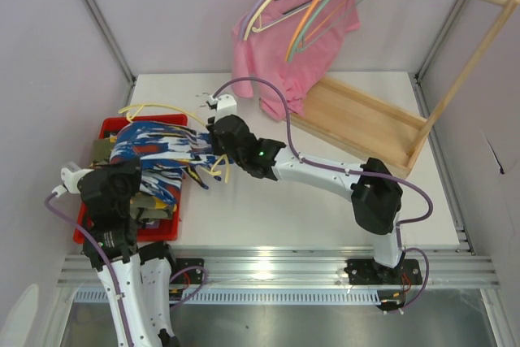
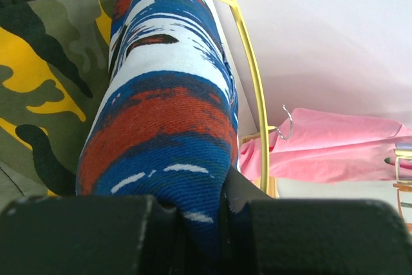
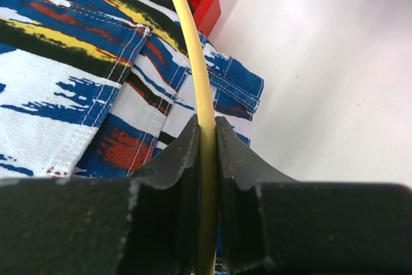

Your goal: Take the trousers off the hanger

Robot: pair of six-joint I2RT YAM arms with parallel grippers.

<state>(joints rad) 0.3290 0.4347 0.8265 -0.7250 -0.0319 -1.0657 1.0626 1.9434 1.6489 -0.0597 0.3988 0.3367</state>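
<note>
Left wrist view: the left gripper (image 2: pixel 209 223) is closed narrowly on a fold of the blue, white and red trousers (image 2: pixel 167 114), held above the red bin (image 1: pixel 80 233). Yellow-olive camouflage trousers (image 2: pixel 45 62) lie in the bin beneath them. Just past the bin's right edge, the right gripper (image 3: pixel 207 134) is clamped on the yellow hanger (image 3: pixel 192 49), jaws pinching its thin bar. The hanger lies against the printed trousers; whether it runs inside them cannot be determined. Status, as judged: separation under way, not complete; the garment must be drawn clear. Far right of the bin, the wooden rack (image 1: pixel 357 119) carries a pink T-shirt (image 1: pixel 276 62) and bare hangers (image 1: pixel 317 6).
</note>
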